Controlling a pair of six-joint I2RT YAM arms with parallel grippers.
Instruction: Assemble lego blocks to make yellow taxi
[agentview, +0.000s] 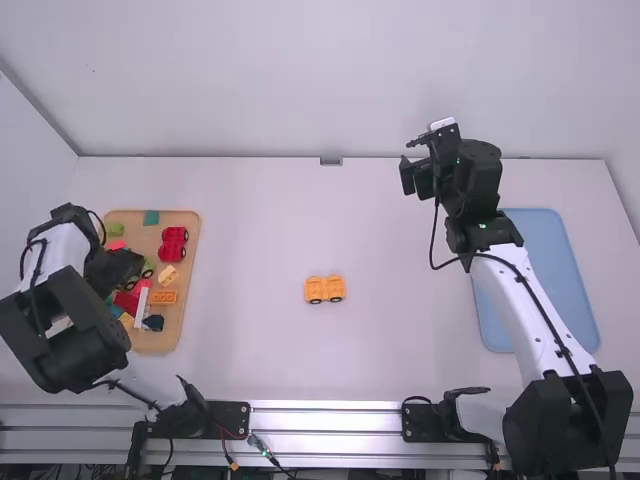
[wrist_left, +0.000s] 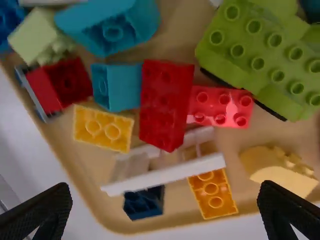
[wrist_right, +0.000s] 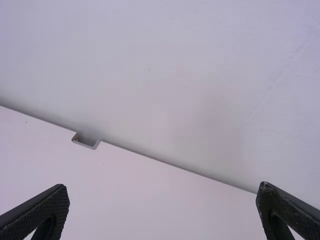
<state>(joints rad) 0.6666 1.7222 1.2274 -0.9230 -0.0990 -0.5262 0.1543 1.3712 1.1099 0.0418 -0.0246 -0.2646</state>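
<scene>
1. And here we are at the white counter (agentview: 250, 370), where the left gripper (agentview: 128, 267) hangs over the tan tray (agentview: 158, 340) of toy blocks, its jaws spread wide.
2. Over on the other side, the right gripper (agentview: 411, 160) is up by the counter's far edge, jaws likewise spread.
3. The star piece, an orange-yellow studded toy-car block with dark wheels (agentview: 325, 289), sits on the counter between the two sets of jaws, well apart from both.
4. Busy scene under the left jaws! A glossy red brick (wrist_left: 166, 105) lies beside a pinkish-red studded brick (wrist_left: 220, 106), with lime-green studded blocks (wrist_left: 250, 45) close by.
5. Also below those jaws: a white plastic frame (wrist_left: 175, 175), a small orange brick (wrist_left: 213, 194) right beside it, and a dark navy block (wrist_left: 144, 202) near both.
6. A yellow brick (wrist_left: 102, 128) and a pale-yellow curved block (wrist_left: 280, 170) share that tray.
7. Right of the right jaws and nearer the arm bases lies a pale-blue rectangular tray (agentview: 548, 260), partly behind the white forearm (agentview: 520, 305).
</scene>
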